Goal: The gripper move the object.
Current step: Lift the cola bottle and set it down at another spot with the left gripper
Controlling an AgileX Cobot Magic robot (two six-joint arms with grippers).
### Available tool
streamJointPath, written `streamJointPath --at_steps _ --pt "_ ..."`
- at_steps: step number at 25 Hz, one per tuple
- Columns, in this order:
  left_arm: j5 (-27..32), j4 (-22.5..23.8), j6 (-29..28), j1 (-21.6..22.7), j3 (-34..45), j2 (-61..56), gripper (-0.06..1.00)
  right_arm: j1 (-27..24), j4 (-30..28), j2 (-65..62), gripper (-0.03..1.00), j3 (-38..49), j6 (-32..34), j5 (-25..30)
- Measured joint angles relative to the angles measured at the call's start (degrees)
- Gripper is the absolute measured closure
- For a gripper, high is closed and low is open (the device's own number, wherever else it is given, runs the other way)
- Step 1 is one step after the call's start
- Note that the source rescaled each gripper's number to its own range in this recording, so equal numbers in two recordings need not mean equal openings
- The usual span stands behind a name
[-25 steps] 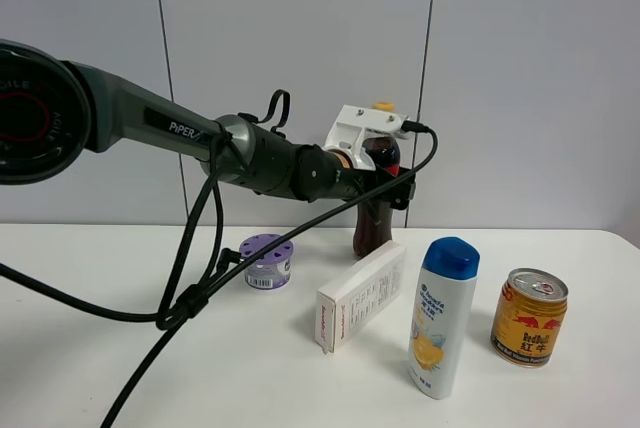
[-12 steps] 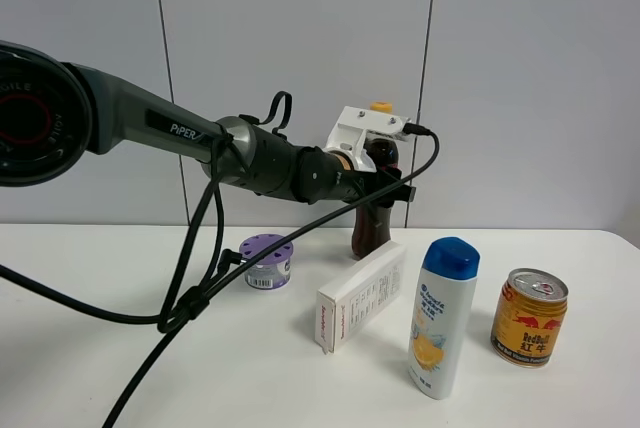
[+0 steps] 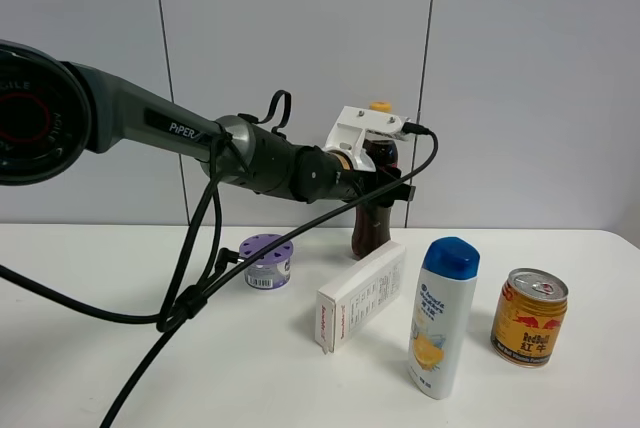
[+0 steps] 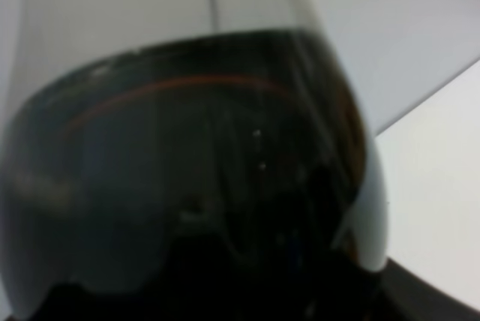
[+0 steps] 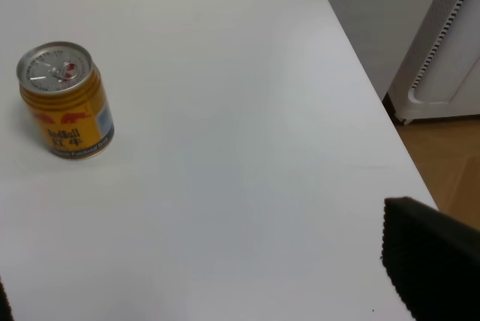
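Cola bottle [image 3: 372, 232] fills the left wrist view; only high view shows left claw [image 3: 386, 186] clasping it

I count five things standing on my tabletop [image 3: 120, 368]: two bottles, namely one cola bottle [image 3: 371, 232] and one white-and-blue shampoo bottle [image 3: 442, 316]; one gold can [image 3: 529, 317]; one white carton [image 3: 362, 295]; one small purple pot [image 3: 267, 262]. One gripper [image 3: 385, 188] of mine shows in the high view

Dark cola bottle [image 3: 372, 230], orange cap [image 3: 381, 106]; white-and-blue shampoo [image 3: 441, 313]; gold can [image 3: 528, 320], red print; purple-lidded tub [image 3: 266, 260]; white box [image 3: 360, 295]; white table [image 3: 560, 398].
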Motion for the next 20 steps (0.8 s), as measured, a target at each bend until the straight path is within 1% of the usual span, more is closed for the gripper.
streamJointPath --at_steps 4,8,14,20 --pt "6.4 0.1 -2.5 0.0 0.3 -2.9 0.93 0.0 0.0 0.0 -0.03 0.0 0.0 0.0" --pt "11.4 0.6 -2.7 0.0 0.4 -7.6 0.93 0.0 0.0 0.0 -0.03 0.0 0.0 0.0" --pt "18.2 3.8 -2.7 0.0 0.4 -15.1 0.93 0.0 0.0 0.0 -0.03 0.0 0.0 0.0" --pt "27.3 6.3 -2.7 0.0 0.4 -21.0 0.93 0.0 0.0 0.0 -0.03 0.0 0.0 0.0"
